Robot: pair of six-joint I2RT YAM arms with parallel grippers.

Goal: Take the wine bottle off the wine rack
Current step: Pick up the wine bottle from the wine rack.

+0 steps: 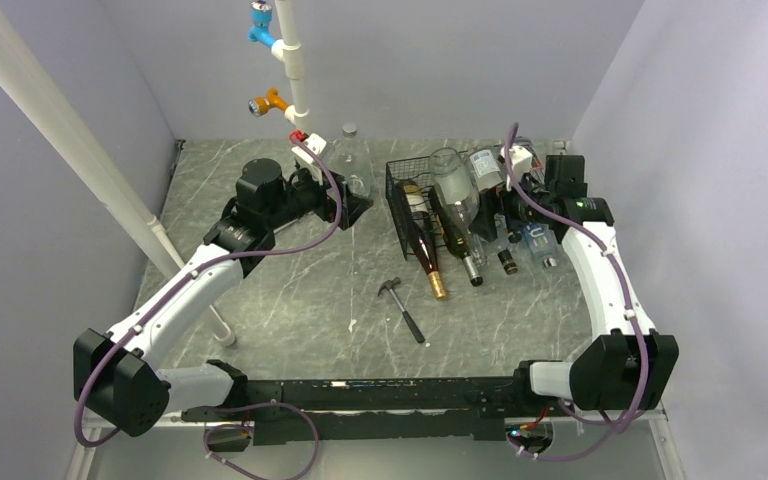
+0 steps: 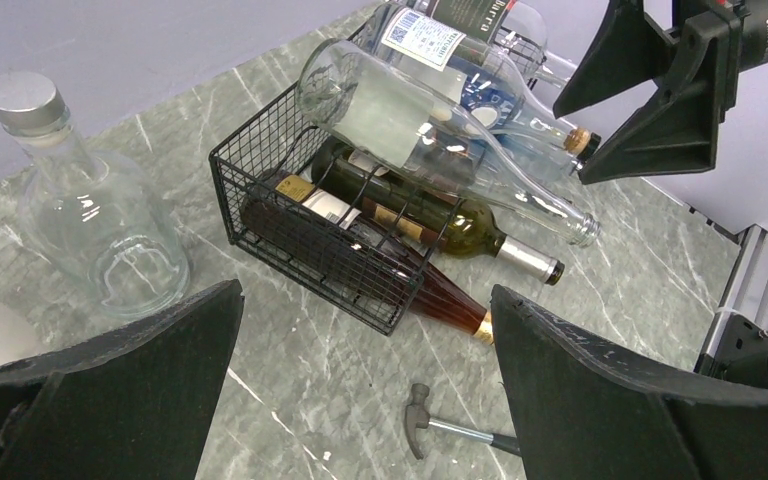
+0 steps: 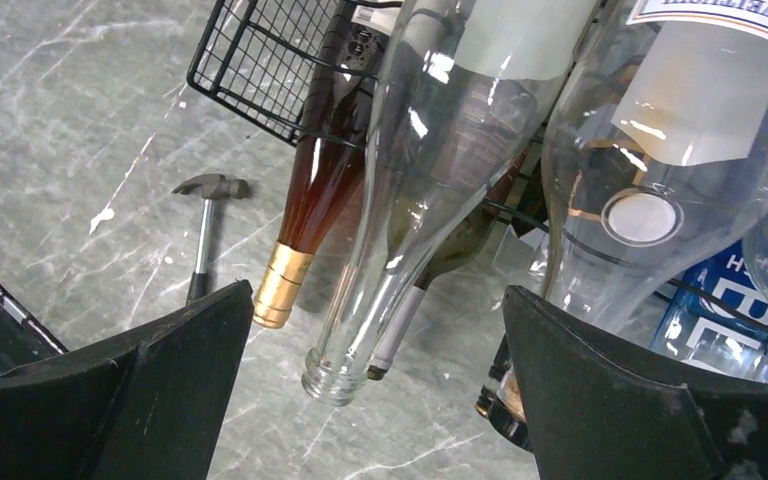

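The wine rack (image 1: 408,203) sat upper centre-right of the top view, on the table (image 1: 280,300), loaded with several bottles lying on their sides, necks pointing toward the bottom of the frame.

The right gripper (image 3: 378,300) hovered right over the rack, fingers wide apart and holding nothing. In the right wrist view the neck of a clear bottle (image 3: 390,200) ran down between its two fingers. I judged that to be the bottle to take, though which one was meant wasn't certain. It lay on the top tier, across an amber bottle (image 3: 310,190) with a gold cap and a green bottle (image 2: 460,225) underneath.

The left gripper (image 2: 365,300) was also spread open and empty, parked left of the rack near a standing glass decanter (image 2: 90,210). A small hammer (image 1: 402,308) lay on the table below the rack, well apart from both grippers.

Tips for the step:
- The step in hand looked like the approach, with no contact made.
- It would be best to come down on the clear bottle at the neck or shoulder, with the fingers square across it. Glass is slick and round, so an off-centre pinch would likely let it roll.
- The fingers should be kept off the second labelled clear bottle just to the right in the wrist view.
- The lift should go up first to clear the wavy wire, then pull out along the bottle's axis. Dragging sideways could shift the neighbours or tip the rack.
- The left arm could steady the rack if it shifted.
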